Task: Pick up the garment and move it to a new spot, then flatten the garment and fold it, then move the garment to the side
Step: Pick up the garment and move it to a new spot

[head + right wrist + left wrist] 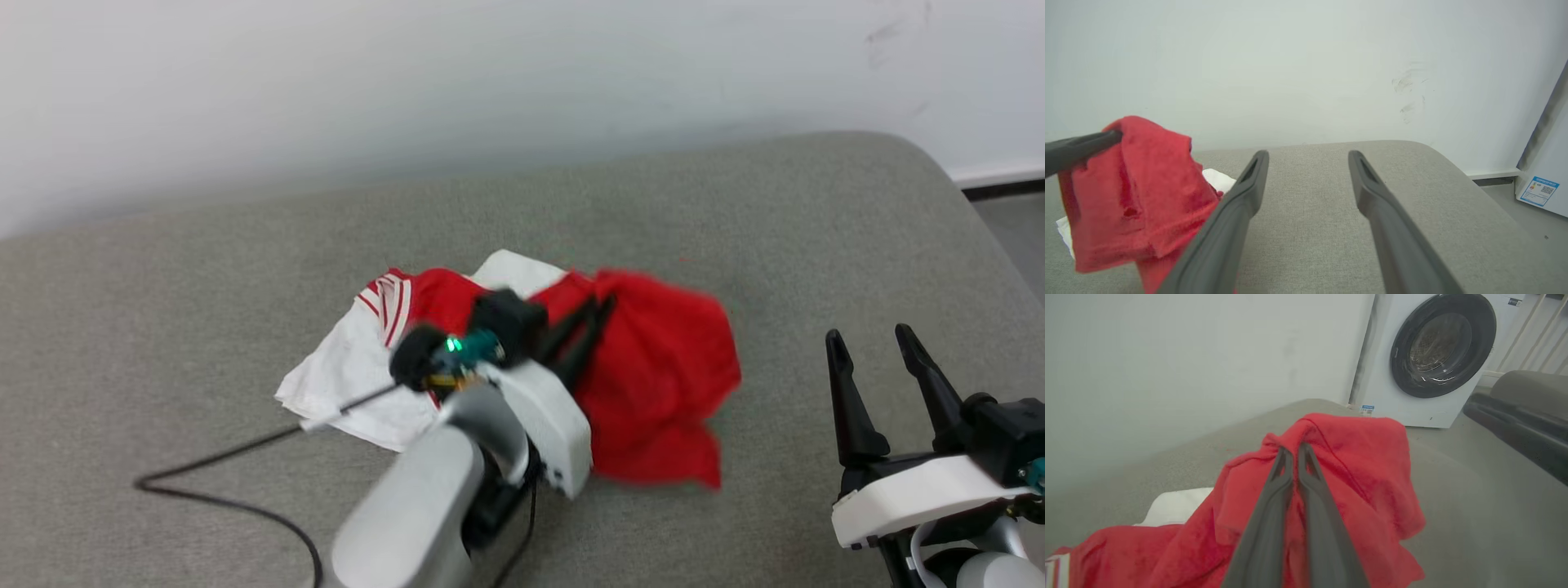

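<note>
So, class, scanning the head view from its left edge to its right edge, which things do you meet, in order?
The black cable → garment → right gripper, open. The left gripper, shut on the garment, overlaps it, so it is left out.

Plain white wall [490, 73] w/ faint scuff marks behind a grey woven-fabric padded surface [816, 229] w/ rounded corner, grey floor [1019, 233] & dark skirting strip [1004, 189] at its right, white front-load washing machine [1437, 355] w/ dark round door beyond.
</note>
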Motion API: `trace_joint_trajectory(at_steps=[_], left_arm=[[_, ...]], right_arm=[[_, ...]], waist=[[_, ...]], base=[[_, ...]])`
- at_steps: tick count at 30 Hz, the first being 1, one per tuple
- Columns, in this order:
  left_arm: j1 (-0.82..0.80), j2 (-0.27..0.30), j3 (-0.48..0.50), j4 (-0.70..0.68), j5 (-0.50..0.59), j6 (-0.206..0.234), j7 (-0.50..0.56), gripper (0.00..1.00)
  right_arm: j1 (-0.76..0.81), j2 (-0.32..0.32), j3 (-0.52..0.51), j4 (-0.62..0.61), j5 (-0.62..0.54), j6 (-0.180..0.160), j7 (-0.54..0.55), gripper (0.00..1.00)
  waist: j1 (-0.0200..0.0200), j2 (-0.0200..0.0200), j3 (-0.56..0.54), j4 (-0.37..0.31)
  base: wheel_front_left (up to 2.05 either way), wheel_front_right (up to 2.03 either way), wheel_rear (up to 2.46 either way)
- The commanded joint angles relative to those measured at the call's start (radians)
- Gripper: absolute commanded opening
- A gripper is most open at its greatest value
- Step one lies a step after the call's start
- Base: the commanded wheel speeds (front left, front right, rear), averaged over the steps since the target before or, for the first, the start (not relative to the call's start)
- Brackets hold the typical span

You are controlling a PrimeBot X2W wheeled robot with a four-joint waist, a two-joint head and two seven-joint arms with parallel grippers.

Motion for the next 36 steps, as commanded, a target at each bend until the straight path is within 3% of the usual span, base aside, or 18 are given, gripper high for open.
trace_joint_trajectory(at_steps=[1, 9, 10, 11, 12, 13, 16, 23, 30, 36], left_arm=[[0.033, 0.003, -0.022, 0.018, -0.009, 0.004, 0.006, 0.00], [0.122, -0.001, -0.119, 0.136, 0.015, 0.020, -0.017, 0.00], [0.129, -0.001, -0.124, 0.147, 0.010, 0.018, -0.023, 0.11], [0.132, -0.001, -0.131, 0.155, 0.009, 0.015, -0.032, 0.36], [0.131, -0.001, -0.135, 0.160, 0.012, 0.014, -0.044, 0.82], [0.128, -0.001, -0.137, 0.161, 0.011, 0.012, -0.062, 1.00], [0.116, -0.002, -0.134, 0.140, 0.013, 0.024, -0.136, 1.00], [0.132, 0.004, -0.052, 0.046, -0.008, 0.108, -0.253, 1.00], [0.190, 0.065, 0.065, -0.023, -0.023, 0.202, -0.274, 1.00], [0.286, 0.161, 0.163, -0.072, -0.029, 0.268, -0.278, 1.00]], right_arm=[[-0.005, 0.003, 0.002, -0.006, 0.006, 0.000, -0.004, 1.00], [-0.037, 0.003, 0.000, 0.013, 0.022, 0.000, -0.026, 1.00], [-0.040, 0.003, -0.001, 0.017, 0.021, 0.000, -0.029, 1.00], [-0.043, 0.003, -0.004, 0.021, 0.020, 0.000, -0.032, 1.00], [-0.044, 0.003, -0.005, 0.026, 0.022, 0.000, -0.034, 1.00], [-0.044, 0.003, -0.009, 0.030, 0.019, 0.000, -0.035, 1.00], [-0.044, 0.003, -0.019, 0.041, 0.008, 0.000, -0.033, 1.00], [-0.012, 0.002, -0.037, 0.047, -0.009, 0.000, -0.012, 1.00], [0.021, 0.002, -0.048, 0.047, -0.013, 0.000, 0.006, 1.00], [0.053, 0.002, -0.041, 0.040, -0.010, 0.000, 0.022, 1.00]], waist=[[0.0001, -0.0001, 0.036, -0.010], [0.0001, -0.0001, 0.119, 0.010], [0.0001, -0.0001, 0.123, 0.015], [0.0001, -0.0001, 0.126, 0.019], [0.0001, -0.0001, 0.126, 0.025], [0.0001, -0.0001, 0.123, 0.033], [0.0001, -0.0001, 0.101, 0.058], [0.0001, -0.0001, 0.018, 0.118], [0.0001, -0.0001, -0.035, 0.158], [0.0001, -0.0001, -0.064, 0.169]], base=[[0.00, 0.00, 0.00], [0.00, 0.00, 0.00], [0.00, 0.00, 0.00], [0.00, 0.00, 0.00], [0.00, 0.00, 0.00], [0.00, 0.00, 0.00], [0.00, 0.00, 0.00], [0.00, 0.00, 0.00], [0.00, 0.00, 0.00], [0.00, 0.00, 0.00]])
